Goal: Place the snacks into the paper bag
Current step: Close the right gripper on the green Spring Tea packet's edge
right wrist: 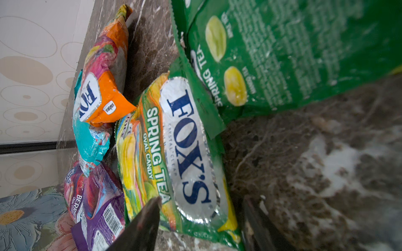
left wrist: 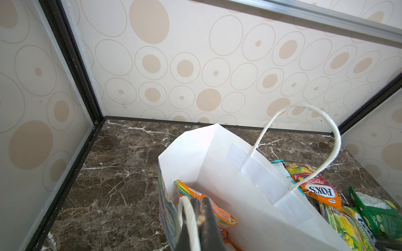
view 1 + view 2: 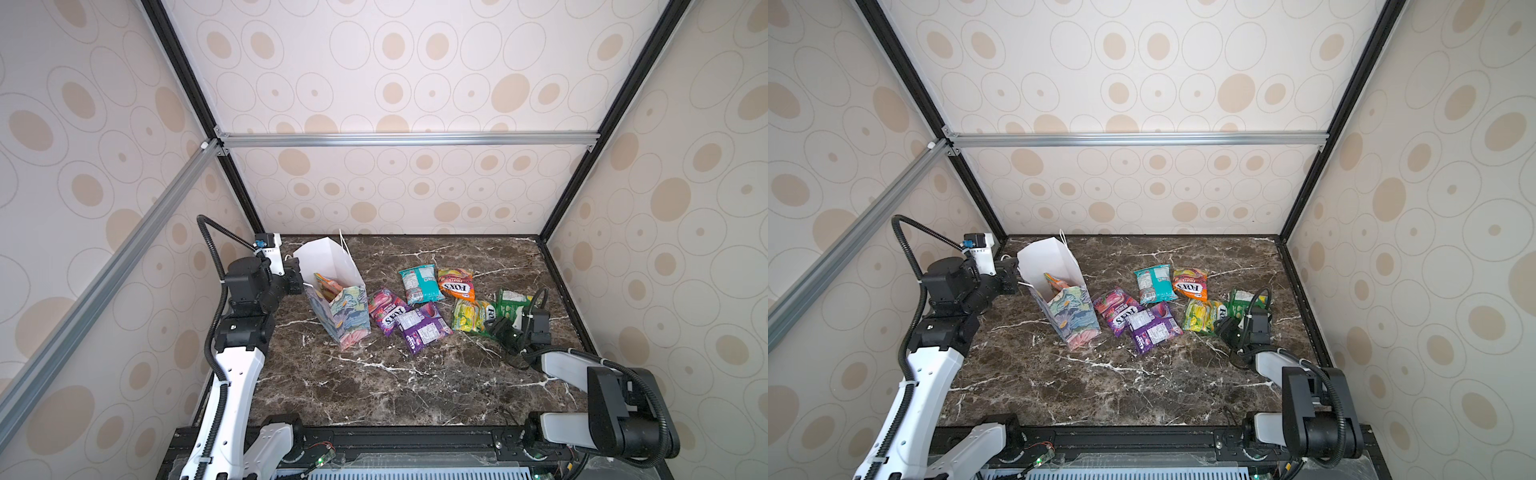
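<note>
Left gripper [image 2: 200, 210] clamped on paper bag's [image 2: 217, 173] near handle [image 2: 189, 217]; right gripper [image 1: 202, 217] half-spread astride yellow-green packet's [image 1: 174, 141] end; bare table [image 3: 374, 386] in front.

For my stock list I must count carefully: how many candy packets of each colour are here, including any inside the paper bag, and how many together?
Teal glossy candy packet: 1
Orange fruit-print candy packet: 1
Pink-red berries packet: 1
Purple packet: 1
Yellow-green packet: 1
Dark green packet: 1
Orange-pink packets inside the floral paper bag: 2
Total: 8
</note>
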